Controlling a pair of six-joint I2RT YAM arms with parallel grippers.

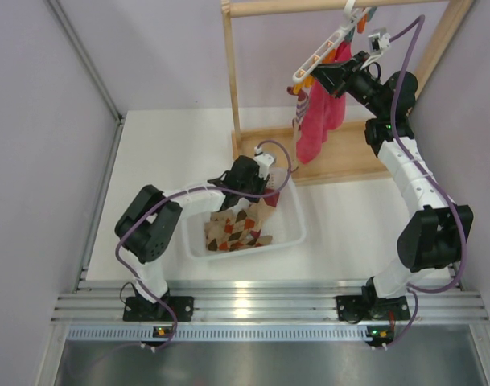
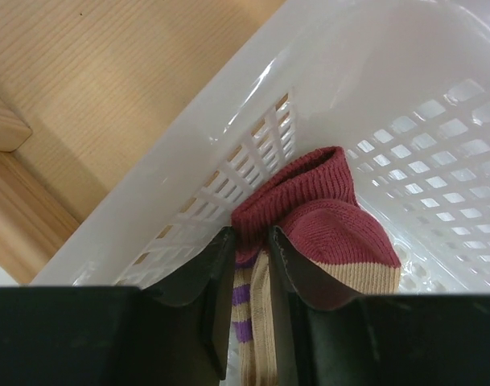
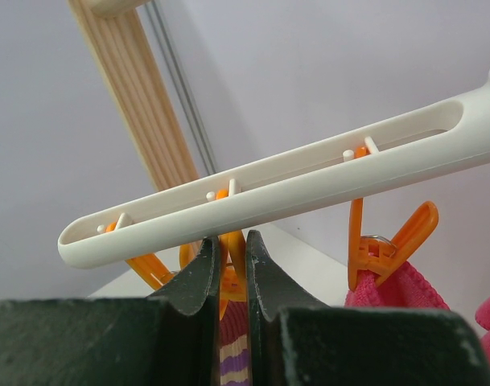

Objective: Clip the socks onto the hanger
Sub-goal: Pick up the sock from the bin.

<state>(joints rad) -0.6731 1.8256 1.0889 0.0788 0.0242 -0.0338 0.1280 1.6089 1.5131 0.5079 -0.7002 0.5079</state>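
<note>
2 hands are engaged. The left hand [image 2: 251,241] is closing on a striped sock [image 2: 329,233] in the white basket [image 2: 188,169], at 7 o'clock of the hanger [image 1: 325,50]. The right hand [image 3: 228,245] is pinched shut on an orange clip [image 3: 232,281] beneath it. Step: sock pickup. Next: lift the sock clear and carry it to the hanger.

Likely a lab: aluminium mounting rail [image 1: 269,304], plain enclosure walls [image 1: 35,121].

Argyle socks [image 1: 240,228] in white basket [image 1: 298,227]

Glossy plastic basket [image 2: 365,56], ribbed knit sock [image 2: 325,209] — smooth plastic hanger [image 3: 309,189] and clip [image 3: 232,273].
</note>
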